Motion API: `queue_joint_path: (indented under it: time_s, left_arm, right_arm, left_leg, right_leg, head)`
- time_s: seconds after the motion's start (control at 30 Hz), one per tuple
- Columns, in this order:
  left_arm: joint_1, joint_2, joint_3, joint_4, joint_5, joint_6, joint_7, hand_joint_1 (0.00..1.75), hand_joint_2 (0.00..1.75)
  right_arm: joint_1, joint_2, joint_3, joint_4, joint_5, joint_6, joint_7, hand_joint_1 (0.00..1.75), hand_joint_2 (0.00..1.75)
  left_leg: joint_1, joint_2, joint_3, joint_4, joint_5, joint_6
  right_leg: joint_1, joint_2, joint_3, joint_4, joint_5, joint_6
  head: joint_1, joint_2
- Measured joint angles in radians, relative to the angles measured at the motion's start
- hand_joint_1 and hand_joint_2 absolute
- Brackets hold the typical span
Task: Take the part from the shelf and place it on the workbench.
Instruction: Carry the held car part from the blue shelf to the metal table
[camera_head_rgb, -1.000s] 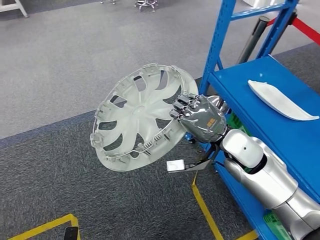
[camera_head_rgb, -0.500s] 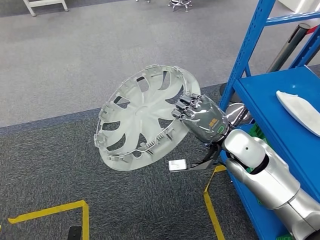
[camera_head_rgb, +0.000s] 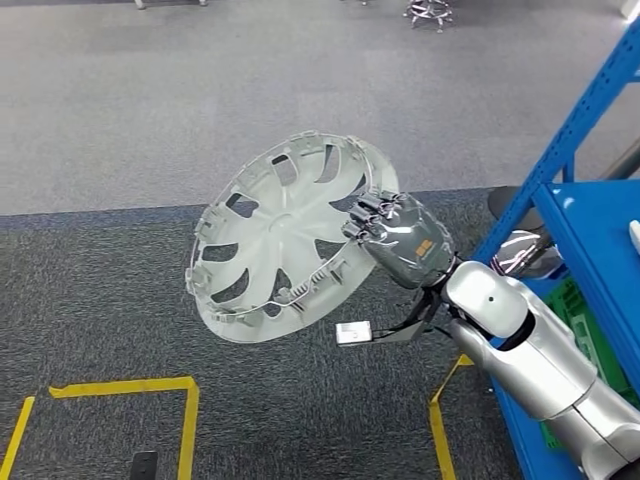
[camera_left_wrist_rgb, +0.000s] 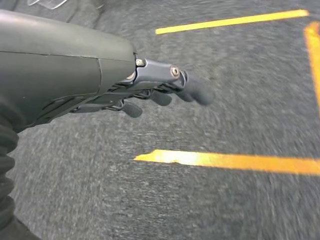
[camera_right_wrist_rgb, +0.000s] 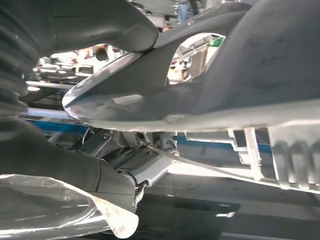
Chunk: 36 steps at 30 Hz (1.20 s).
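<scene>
Right hand (camera_head_rgb: 398, 240) grips wheel cover (camera_head_rgb: 283, 235) rim, held over grey carpet (camera_head_rgb: 113, 290); yellow floor tape (camera_head_rgb: 121, 388) at 7 o'clock, blue shelf (camera_head_rgb: 596, 235) at 3; left hand (camera_left_wrist_rgb: 158, 92) empty, fingers loosely apart

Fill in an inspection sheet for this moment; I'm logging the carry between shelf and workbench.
Surface: grey carpet floor with yellow tape lines; workbench nothing seen.
Job's things: wheel cover, tilted, held in the air at its rim.
Clutter: green item low in the blue shelf.
Robot hands: right robot hand grips the wheel cover; left robot hand holds nothing, over the floor.
Cables: nothing seen.
Surroundings: chair base far off.
</scene>
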Motion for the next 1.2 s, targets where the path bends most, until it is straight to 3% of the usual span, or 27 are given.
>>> queue_joint_path:
  time_s: [0.07, 0.1, 0.13, 0.17, 0.2, 0.23, 0.3, 0.37, 0.43, 0.47, 0.53, 0.6, 0.67, 0.7, 0.73, 0.8, 0.83, 0.9, 1.0, 1.07, 1.13, 1.17, 1.2]
  left_arm:
    - [-0.002, 0.0, -0.001, 0.0, 0.0, 0.001, 0.0, 0.0, 1.75]
    - [-0.003, -0.001, -0.001, 0.0, 0.0, 0.001, 0.0, 0.0, 1.75]
    - [-0.004, -0.001, -0.001, 0.0, -0.001, 0.0, 0.0, 0.0, 1.75]
    - [-0.003, -0.002, -0.002, 0.0, -0.001, 0.0, 0.0, 0.0, 1.75]
    - [-0.003, -0.002, -0.002, 0.0, -0.001, 0.0, 0.0, 0.0, 1.75]
    - [-0.003, -0.002, -0.002, 0.0, -0.001, 0.0, 0.0, 0.0, 1.75]
    - [-0.003, -0.002, -0.002, 0.0, -0.001, -0.001, 0.0, 0.0, 1.75]
    - [-0.002, -0.002, -0.002, 0.0, -0.001, -0.002, 0.0, 0.0, 1.75]
    - [0.0, -0.002, -0.002, 0.0, -0.001, -0.003, 0.0, 0.0, 1.75]
    - [0.001, -0.001, -0.002, 0.0, -0.001, -0.002, 0.0, 0.0, 1.75]
    - [0.001, 0.0, -0.002, 0.0, -0.001, -0.002, 0.0, 0.0, 1.75]
    - [-0.001, 0.0, -0.003, 0.0, -0.002, -0.002, -0.002, 0.0, 1.75]
    - [0.0, 0.0, -0.003, 0.0, -0.005, -0.004, -0.006, 0.0, 1.75]
    - [0.001, 0.0, -0.003, 0.0, -0.007, -0.005, -0.008, 0.0, 1.75]
    - [0.001, 0.0, -0.003, 0.0, -0.008, -0.007, -0.01, 0.0, 1.75]
    - [0.001, 0.0, -0.004, 0.0, -0.008, -0.016, -0.012, 0.0, 1.75]
    - [0.001, 0.0, -0.004, 0.0, -0.008, -0.023, -0.013, 0.0, 1.75]
    - [0.001, 0.0, -0.006, 0.0, -0.008, -0.041, -0.016, 0.0, 1.75]
    - [0.002, 0.001, -0.011, 0.0, -0.009, -0.056, -0.02, 0.0, 1.75]
    - [0.0, 0.002, -0.015, 0.0, -0.009, -0.058, -0.023, 0.0, 1.75]
    - [-0.001, 0.002, -0.018, 0.0, -0.01, -0.059, -0.026, 0.0, 1.75]
    - [-0.001, 0.002, -0.019, 0.0, -0.011, -0.06, -0.027, 0.0, 1.75]
    - [-0.001, 0.002, -0.02, 0.0, -0.012, -0.06, -0.027, 0.0, 1.75]
  right_arm:
    - [0.002, -0.005, -0.003, -0.001, 0.0, -0.001, 0.001, 1.75, 1.75]
    - [0.005, -0.006, -0.004, -0.001, 0.0, -0.001, 0.001, 1.75, 1.75]
    - [0.008, -0.008, -0.004, -0.001, 0.0, -0.001, 0.001, 1.75, 1.75]
    - [0.012, -0.008, -0.004, -0.001, 0.0, -0.001, 0.001, 1.75, 1.75]
    - [0.015, -0.009, -0.004, -0.001, 0.0, -0.001, 0.001, 1.75, 1.75]
    - [0.017, -0.01, -0.004, -0.001, 0.0, -0.001, 0.001, 1.75, 1.75]
    - [0.017, -0.012, -0.005, -0.002, 0.0, -0.001, 0.0, 1.75, 1.75]
    - [0.017, -0.013, -0.006, -0.003, 0.0, -0.002, 0.001, 1.75, 1.75]
    - [0.017, -0.013, -0.006, -0.004, 0.001, -0.002, 0.001, 1.75, 1.75]
    - [0.017, -0.013, -0.006, -0.004, 0.001, -0.002, 0.001, 1.75, 1.75]
    - [0.017, -0.014, -0.007, -0.005, 0.002, -0.003, 0.001, 1.75, 1.75]
    - [0.019, -0.014, -0.009, -0.005, 0.002, -0.003, 0.002, 1.75, 1.75]
    - [0.024, -0.014, -0.01, -0.005, 0.002, -0.003, 0.002, 1.75, 1.75]
    - [0.027, -0.014, -0.01, -0.005, 0.002, -0.003, 0.002, 1.75, 1.75]
    - [0.03, -0.014, -0.01, -0.005, 0.002, -0.003, 0.001, 1.75, 1.75]
    - [0.032, -0.014, -0.01, -0.005, 0.003, -0.003, 0.001, 1.75, 1.75]
    - [0.033, -0.014, -0.011, -0.005, 0.003, -0.004, 0.002, 1.75, 1.75]
    - [0.034, -0.014, -0.013, -0.005, 0.005, -0.005, 0.003, 1.75, 1.75]
    - [0.036, -0.015, -0.016, -0.006, 0.008, -0.007, 0.003, 1.75, 1.75]
    - [0.037, -0.016, -0.019, -0.006, 0.01, -0.008, 0.003, 1.75, 1.75]
    - [0.04, -0.016, -0.021, -0.006, 0.012, -0.01, 0.003, 1.75, 1.75]
    - [0.043, -0.016, -0.02, -0.005, 0.013, -0.011, 0.004, 1.75, 1.75]
    - [0.046, -0.016, -0.02, -0.004, 0.014, -0.012, 0.004, 1.75, 1.75]
  left_leg:
    - [0.003, -0.02, 0.001, -0.002, 0.001, 0.009]
    - [0.002, -0.032, 0.001, -0.002, 0.002, 0.011]
    - [0.002, -0.044, 0.001, -0.001, 0.002, 0.012]
    - [0.002, -0.057, 0.002, -0.001, 0.002, 0.012]
    - [0.002, -0.071, 0.002, -0.001, 0.002, 0.012]
    - [0.002, -0.084, 0.003, 0.0, 0.002, 0.012]
    - [0.002, -0.108, 0.001, 0.004, 0.002, 0.009]
    - [0.004, -0.127, -0.007, 0.006, 0.005, 0.0]
    - [0.008, -0.144, -0.012, 0.004, 0.01, -0.013]
    - [0.007, -0.138, -0.015, 0.007, 0.006, -0.018]
    - [0.005, -0.095, -0.037, 0.062, -0.032, -0.027]
    - [0.007, -0.05, -0.088, 0.184, -0.096, -0.035]
    - [0.012, -0.038, -0.122, 0.271, -0.123, -0.042]
    - [0.014, -0.037, -0.116, 0.263, -0.109, -0.044]
    - [0.016, -0.035, -0.092, 0.218, -0.079, -0.044]
    - [0.016, -0.029, -0.026, 0.083, -0.022, -0.043]
    - [0.015, -0.027, -0.003, 0.036, -0.01, -0.04]
    - [0.011, -0.026, 0.01, 0.007, -0.014, -0.033]
    - [0.012, -0.029, 0.014, -0.002, -0.012, -0.013]
    - [0.014, -0.029, 0.018, -0.007, -0.01, -0.002]
    - [0.013, -0.03, 0.018, -0.007, -0.012, 0.004]
    - [0.012, -0.031, 0.018, -0.006, -0.013, 0.005]
    - [0.012, -0.033, 0.019, -0.006, -0.015, 0.006]
  right_leg:
    - [-0.003, 0.052, -0.054, 0.109, -0.054, 0.004]
    - [-0.003, 0.066, -0.091, 0.18, -0.08, 0.004]
    - [-0.003, 0.074, -0.123, 0.234, -0.092, 0.005]
    - [-0.003, 0.077, -0.141, 0.257, -0.087, 0.004]
    - [-0.003, 0.079, -0.14, 0.239, -0.06, 0.002]
    - [-0.004, 0.086, -0.12, 0.184, -0.02, -0.001]
    - [-0.007, 0.123, -0.06, 0.047, 0.044, -0.007]
    - [-0.008, 0.149, -0.026, -0.018, 0.057, -0.011]
    - [-0.007, 0.136, -0.02, -0.026, 0.058, -0.014]
    - [-0.008, 0.125, -0.018, -0.03, 0.06, -0.019]
    - [-0.011, 0.105, -0.013, -0.037, 0.063, -0.028]
    - [-0.01, 0.087, -0.012, -0.037, 0.062, -0.033]
    - [-0.009, 0.073, -0.011, -0.036, 0.061, -0.034]
    - [-0.009, 0.067, -0.011, -0.036, 0.06, -0.034]
    - [-0.009, 0.063, -0.01, -0.036, 0.059, -0.033]
    - [-0.007, 0.059, -0.008, -0.035, 0.056, -0.028]
    - [-0.005, 0.058, -0.009, -0.034, 0.055, -0.024]
    - [-0.003, 0.057, -0.011, -0.034, 0.055, -0.014]
    - [-0.007, 0.059, -0.019, -0.022, 0.042, 0.002]
    - [-0.009, 0.068, -0.062, 0.057, 0.0, 0.007]
    - [-0.008, 0.075, -0.133, 0.184, -0.048, 0.009]
    - [-0.008, 0.076, -0.161, 0.229, -0.055, 0.01]
    - [-0.008, 0.077, -0.172, 0.237, -0.042, 0.01]
  head:
    - [0.006, 0.0]
    - [0.008, 0.0]
    - [0.008, 0.0]
    - [0.008, 0.0]
    - [0.008, 0.0]
    - [0.008, 0.0]
    - [0.008, 0.0]
    - [0.007, 0.0]
    - [0.007, 0.0]
    - [0.007, 0.0]
    - [0.002, 0.0]
    - [-0.001, 0.0]
    - [-0.001, 0.0]
    - [-0.001, 0.0]
    - [-0.001, 0.0]
    - [-0.001, 0.0]
    - [-0.001, 0.0]
    - [0.0, 0.0]
    - [0.002, 0.0]
    - [0.006, 0.0]
    - [0.009, 0.0]
    - [0.009, 0.0]
    - [0.009, 0.0]
